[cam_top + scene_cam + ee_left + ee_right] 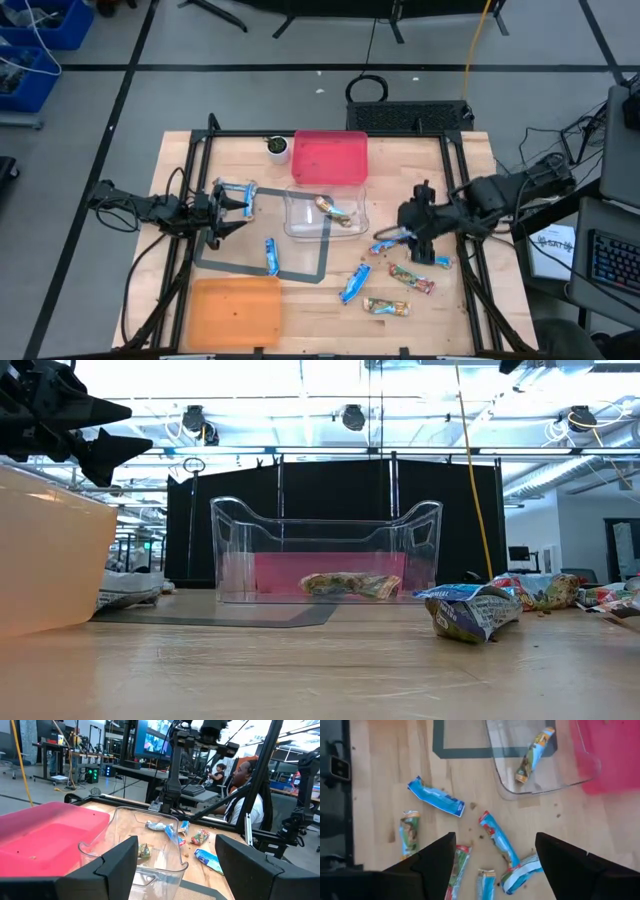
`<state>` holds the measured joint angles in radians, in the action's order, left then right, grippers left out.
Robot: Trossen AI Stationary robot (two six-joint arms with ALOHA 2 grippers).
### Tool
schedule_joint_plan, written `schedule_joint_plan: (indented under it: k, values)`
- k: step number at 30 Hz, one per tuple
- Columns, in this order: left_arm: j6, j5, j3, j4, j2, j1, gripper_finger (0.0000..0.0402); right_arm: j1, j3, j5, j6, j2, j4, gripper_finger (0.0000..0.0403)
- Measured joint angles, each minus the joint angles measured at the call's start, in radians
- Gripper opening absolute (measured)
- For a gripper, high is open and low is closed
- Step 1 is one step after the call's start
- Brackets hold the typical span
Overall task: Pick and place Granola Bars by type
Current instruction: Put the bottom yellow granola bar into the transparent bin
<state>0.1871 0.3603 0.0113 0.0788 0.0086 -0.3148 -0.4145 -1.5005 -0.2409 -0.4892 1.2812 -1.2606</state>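
Granola Bars lie loose on the wooden table at the right: blue ones (354,284) (436,796) and tan ones (411,278) (409,832). One tan bar (335,210) (534,754) lies flat on the floor of the clear bin (300,222). More blue bars (237,192) lie by my left gripper (238,205) (185,870), which stands open and level at the table's left, pointing at the clear bin, with nothing between its fingers. My right gripper (405,234) (495,865) hangs open above the loose bars, slanting down, empty.
A red tray (330,158) stands behind the clear bin, a white cup (277,147) to its left. An orange tray (235,310) sits at the near left. A grey taped square (262,272) marks the table. Black frame rails run along both sides. A person sits beyond the table's right edge (245,795).
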Motion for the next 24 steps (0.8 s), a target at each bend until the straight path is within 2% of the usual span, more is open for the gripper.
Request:
schedule_joint_plan:
  k: [3, 15, 24]
  values:
    - [0.000, 0.000, 0.000, 0.000, 0.000, 0.000, 0.0269, -0.039, 0.000, -0.043, 0.001, 0.035, 0.022, 0.0261]
    - [0.000, 0.000, 0.000, 0.000, 0.000, 0.000, 0.0269, -0.167, 0.000, -0.075, -0.086, 0.197, 0.111, 0.0260]
    - [0.000, 0.000, 0.000, 0.000, 0.000, 0.000, 0.0269, -0.200, 0.000, -0.048, -0.157, 0.309, 0.218, 0.0260]
